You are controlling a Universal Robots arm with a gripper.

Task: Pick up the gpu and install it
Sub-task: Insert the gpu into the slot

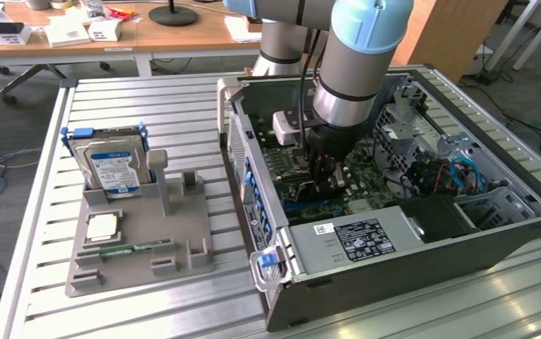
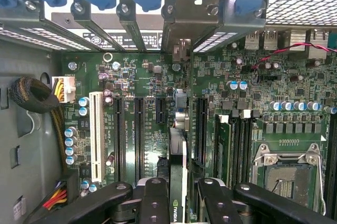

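1. Wrist view: gripper (image 2: 178,197) was clamped on the gpu (image 2: 178,150), card edge-on between the fingers.
2. Card's long axis ran parallel to the motherboard (image 2: 253,92) slots, directly below the gripper inside the case (image 1: 496,244).

The gpu (image 2: 178,182), held edge-on over the motherboard (image 2: 158,118), bears the brand "NVIDIA" along its edge; other labels cannot be read.

The hand (image 1: 330,185) holds the gpu (image 2: 178,166) edge-on inside the computer case (image 1: 421,247).
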